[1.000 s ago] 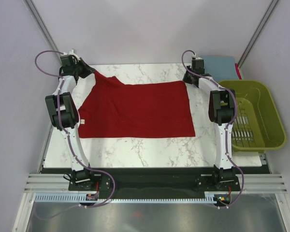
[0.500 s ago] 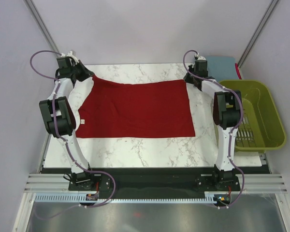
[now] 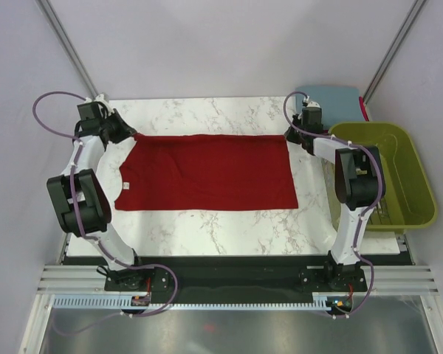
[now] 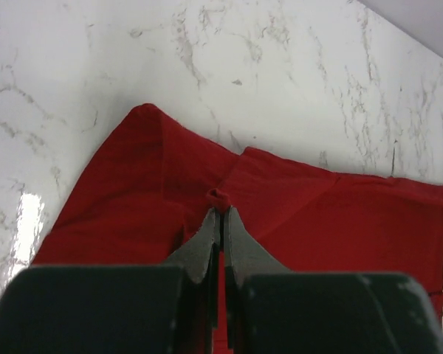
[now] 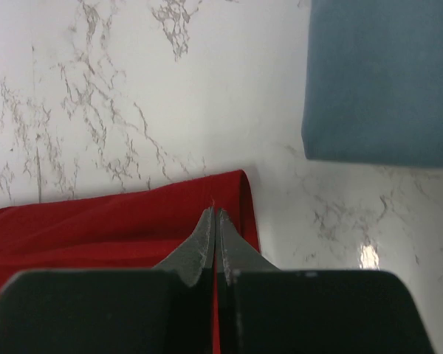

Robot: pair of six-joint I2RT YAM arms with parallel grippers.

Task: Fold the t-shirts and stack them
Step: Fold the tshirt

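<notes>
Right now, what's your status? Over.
Left gripper, right gripper shut on far edge of red shirt. That edge is lifted. Blue shirt apart, far right. Nothing blocking.

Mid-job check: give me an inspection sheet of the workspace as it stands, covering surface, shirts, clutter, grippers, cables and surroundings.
Surface: white marble-look table, nothing spilled seen.
Job's things: red shirt spread out, its far edge held up and stretched straight between the two grippers; blue-grey shirt lies as a neat rectangle at the far right corner.
Clutter: green basket beside the table's right edge.
Grippers: left gripper shut on the red shirt's far left edge; right gripper shut on its far right corner.
Cables: purple cables loop along both arms, off the cloth.
Surroundings: plain white walls; nothing else seen.
</notes>
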